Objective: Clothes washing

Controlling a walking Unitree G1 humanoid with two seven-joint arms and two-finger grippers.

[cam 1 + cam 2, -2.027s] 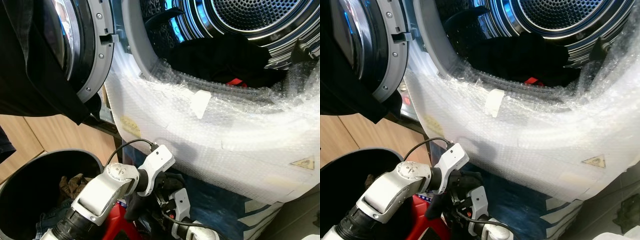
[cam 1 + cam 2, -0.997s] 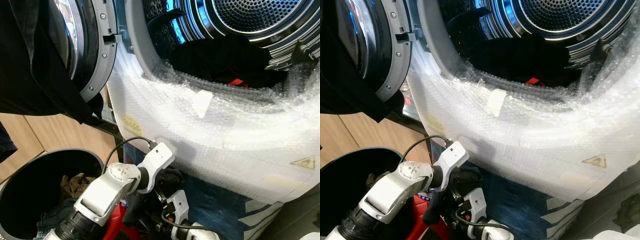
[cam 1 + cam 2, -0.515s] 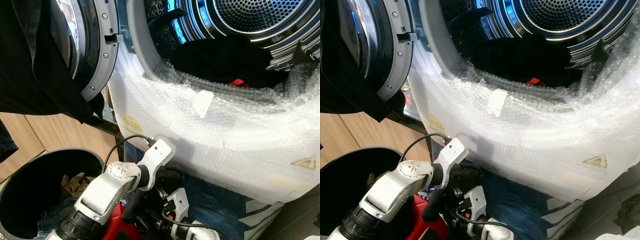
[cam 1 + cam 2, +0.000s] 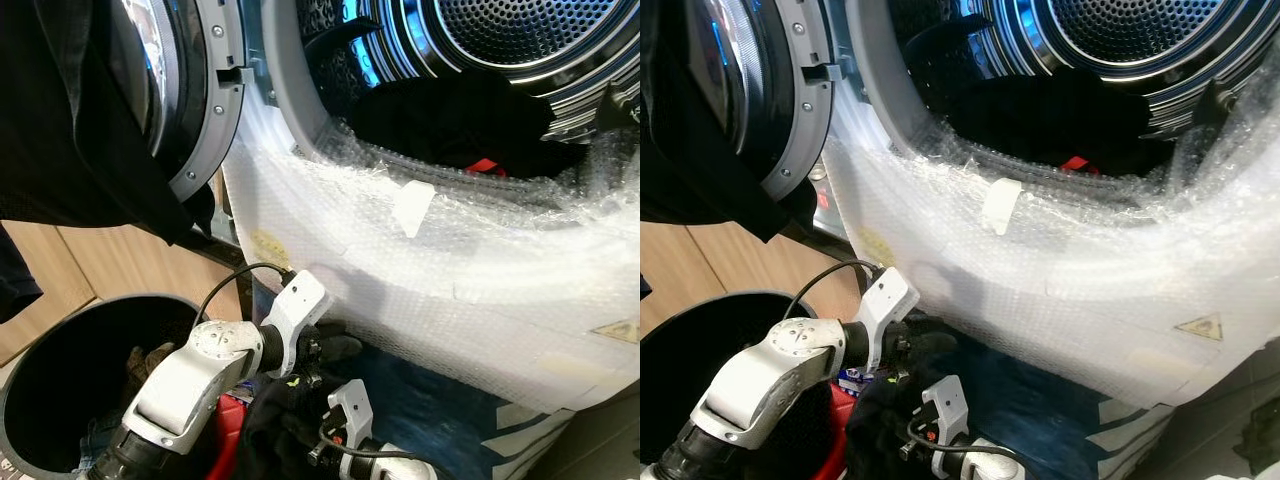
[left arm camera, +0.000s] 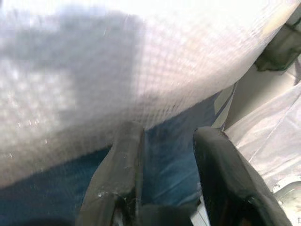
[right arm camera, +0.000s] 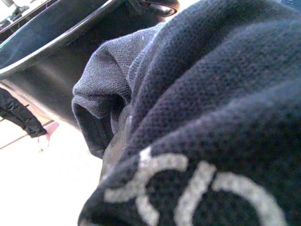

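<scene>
Bubble wrap (image 4: 480, 270) swathes the front of the open washing machine (image 4: 300, 110), both arms low before it.

Dark clothes (image 4: 450, 115) lie in the drum (image 4: 1140, 30), far and right of the open door (image 4: 190, 90). Near the machine's base, the left gripper (image 5: 164, 155) holds its fingers (image 5: 120, 165) slightly apart on nothing, pointing at blue sheeting. The right gripper (image 4: 300, 440) is buried in a dark garment (image 6: 225, 108) with pale lettering; I cannot tell its finger spread. A black bin (image 4: 60, 340) with clothes sits near left.
</scene>
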